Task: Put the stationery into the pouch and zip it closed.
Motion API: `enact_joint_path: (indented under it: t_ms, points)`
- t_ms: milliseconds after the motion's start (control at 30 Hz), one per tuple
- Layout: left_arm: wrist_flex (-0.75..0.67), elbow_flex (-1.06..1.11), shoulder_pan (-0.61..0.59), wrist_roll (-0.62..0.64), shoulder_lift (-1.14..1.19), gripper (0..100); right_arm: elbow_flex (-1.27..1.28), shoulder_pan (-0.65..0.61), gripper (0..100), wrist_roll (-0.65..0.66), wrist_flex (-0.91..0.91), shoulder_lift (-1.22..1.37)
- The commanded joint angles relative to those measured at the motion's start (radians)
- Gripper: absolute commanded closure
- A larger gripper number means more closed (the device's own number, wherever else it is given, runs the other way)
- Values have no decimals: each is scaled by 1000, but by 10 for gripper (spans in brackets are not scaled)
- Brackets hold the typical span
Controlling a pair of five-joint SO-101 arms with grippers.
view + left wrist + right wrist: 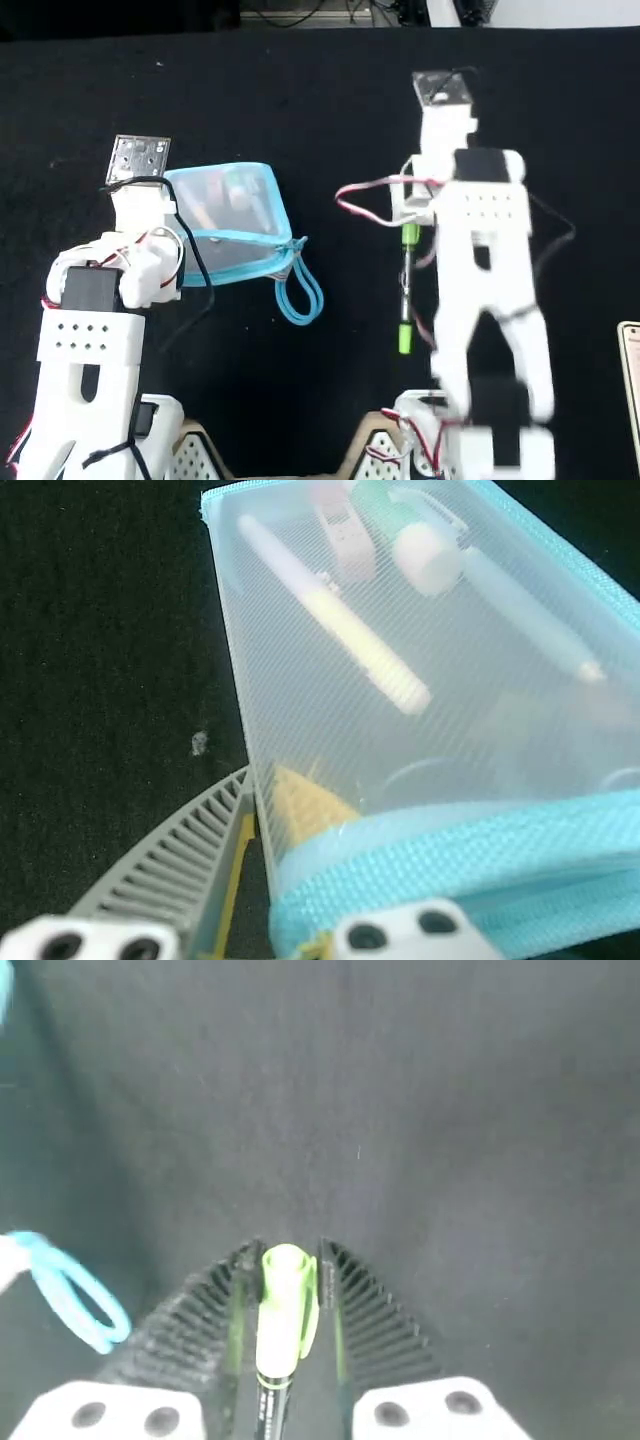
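Here, our right gripper (285,1252) clamps the green pen (283,1312) near the middle of the table (300,100). Our left gripper (258,810) pinches the blue pouch (400,680) toward the left edge.

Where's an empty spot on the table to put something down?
Bare table lies between the blue loop and the green pen, and behind the pouch toward the far edge. Crowded where the left gripper holds the pouch.

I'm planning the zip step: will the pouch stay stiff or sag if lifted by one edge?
It probably sags: the pouch is thin see-through fabric with a soft zip edge. Its weight may shift, since pens lie loose inside. The cord loop would likely dangle.
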Motion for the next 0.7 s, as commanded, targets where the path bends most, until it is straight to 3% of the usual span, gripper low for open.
enact_joint_path:
  t_ms: [0,300,667]
  points:
    - [9,18,5,-3,6,970,-54,-35,987,-61,15,-259]
    - [11,18,5,-3,6,970,-58,-186,987,-178,14,-558]
    - [11,18,5,-3,6,970,-53,-473,987,-180,-166,-794]
